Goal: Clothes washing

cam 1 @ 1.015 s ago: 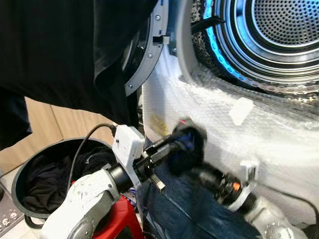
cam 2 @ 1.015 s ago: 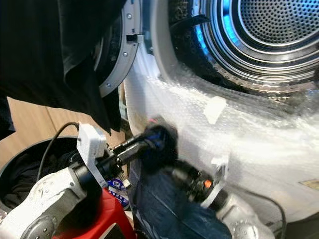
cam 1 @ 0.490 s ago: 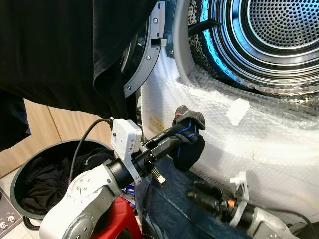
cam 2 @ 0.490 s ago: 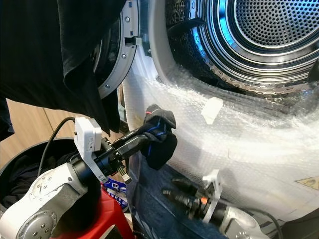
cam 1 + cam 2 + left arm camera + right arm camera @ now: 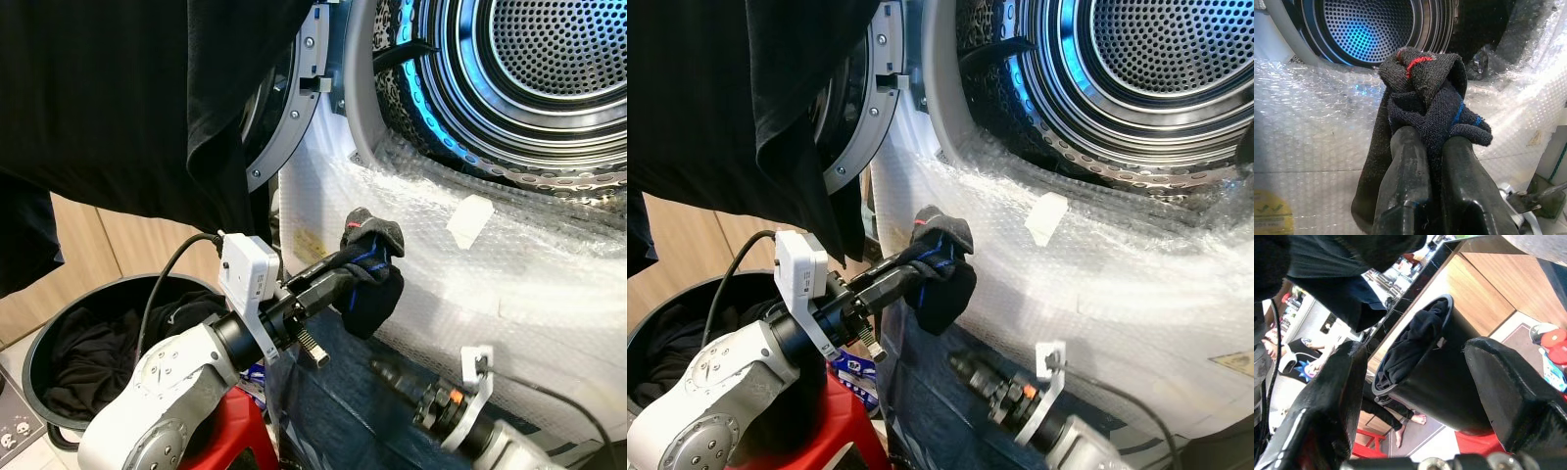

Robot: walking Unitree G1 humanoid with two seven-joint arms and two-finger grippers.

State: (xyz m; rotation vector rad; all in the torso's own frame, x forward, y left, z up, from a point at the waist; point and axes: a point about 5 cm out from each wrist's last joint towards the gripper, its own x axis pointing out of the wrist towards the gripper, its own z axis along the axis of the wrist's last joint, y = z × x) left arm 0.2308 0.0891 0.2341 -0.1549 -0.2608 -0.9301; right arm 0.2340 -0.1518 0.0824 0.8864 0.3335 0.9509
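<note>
Nearest you, your right gripper [image 5: 1415,382] sits low over the blue plastic sheet [image 5: 343,411], its jaws spread and empty. Your left gripper [image 5: 1432,147] pinches a dark knitted sock with red and blue stitching [image 5: 370,274], held against the bubble-wrapped washer front [image 5: 529,264]. Beyond gapes the perforated steel drum [image 5: 558,49]. Left stands a round black laundry basket [image 5: 59,333].
</note>
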